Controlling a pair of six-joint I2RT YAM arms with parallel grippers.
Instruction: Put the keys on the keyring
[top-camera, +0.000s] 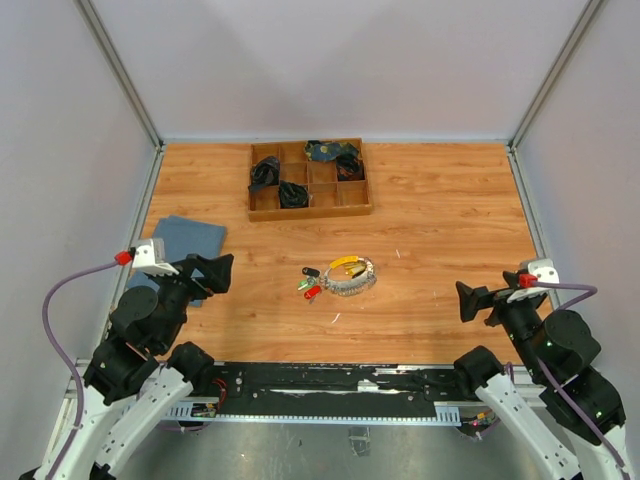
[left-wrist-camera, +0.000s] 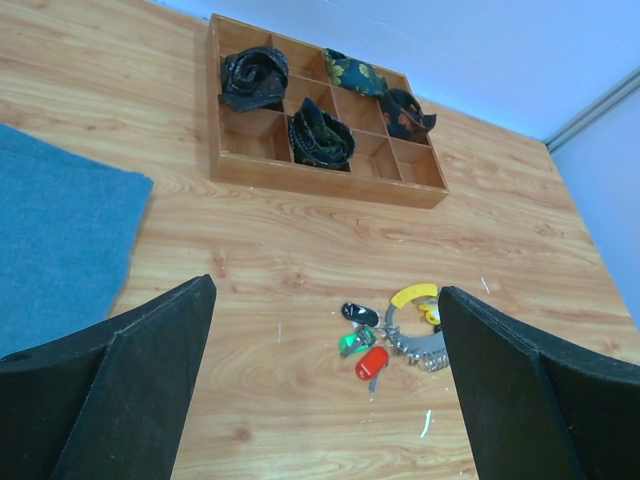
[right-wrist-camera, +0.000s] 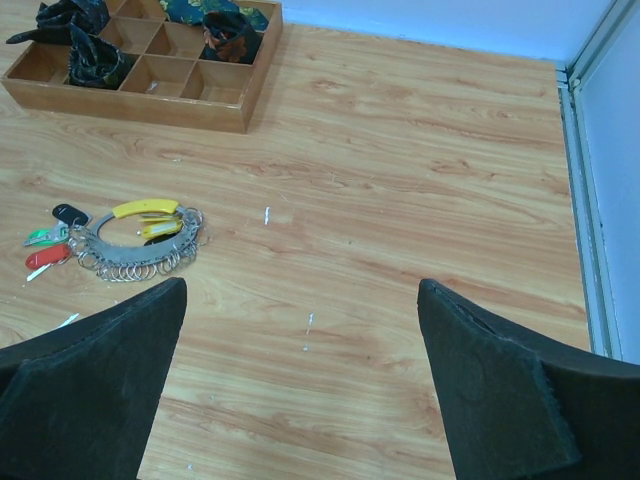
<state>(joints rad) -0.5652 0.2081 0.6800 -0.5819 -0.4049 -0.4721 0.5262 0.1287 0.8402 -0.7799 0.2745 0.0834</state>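
Note:
The keyring (top-camera: 350, 288), a round metal loop with a short yellow piece (top-camera: 345, 264), lies flat at the middle of the wooden table. The keys (top-camera: 311, 291), with red, green and black heads, lie bunched against its left side; I cannot tell whether they hang on it. My left gripper (top-camera: 215, 272) hovers open to the left of them, nothing between its fingers. My right gripper (top-camera: 475, 300) hovers open well to the right. The left wrist view has the keys (left-wrist-camera: 371, 362) and keyring (left-wrist-camera: 414, 346) ahead, towards the right finger. The right wrist view has the keyring (right-wrist-camera: 95, 252) and keys (right-wrist-camera: 42, 257) far left.
A wooden compartment tray (top-camera: 308, 212) with dark rolled cloth pieces stands at the back centre. A blue cloth (top-camera: 188, 240) lies flat at the left, beside my left arm. Grey walls close the table on three sides, with a metal rail along the near edge.

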